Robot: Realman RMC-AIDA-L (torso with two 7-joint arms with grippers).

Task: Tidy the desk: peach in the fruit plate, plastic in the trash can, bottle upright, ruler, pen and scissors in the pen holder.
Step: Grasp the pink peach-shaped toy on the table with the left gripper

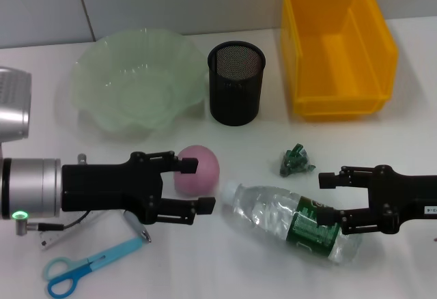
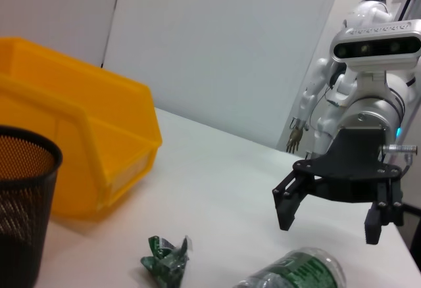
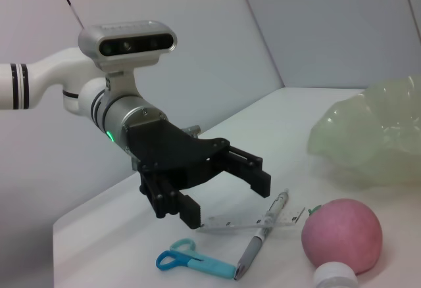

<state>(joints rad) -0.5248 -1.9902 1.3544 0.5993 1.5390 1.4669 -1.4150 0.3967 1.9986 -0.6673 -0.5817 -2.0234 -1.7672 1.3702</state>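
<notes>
1. Nearest the robot, the light-blue-handled scissors [image 1: 82,270], a grey pen [image 3: 262,243] and a clear flat ruler [image 3: 247,223] lie loose on the white desk [image 1: 205,272], none in the holder yet.
2. The left gripper [image 1: 194,184], jaws apart, faces the pink round peach [image 1: 198,170], probably lining up a grasp.
3. The right gripper [image 1: 336,202], jaws spread, hovers above the clear, green-labelled bottle [image 1: 290,222], which lies on its side.
4. A crumpled green plastic scrap [image 1: 295,161] sits just beyond.
5. Farthest stand the pale green scalloped fruit plate [image 1: 136,87], black mesh pen holder [image 1: 235,84] and yellow trash can [image 1: 338,46].
</notes>
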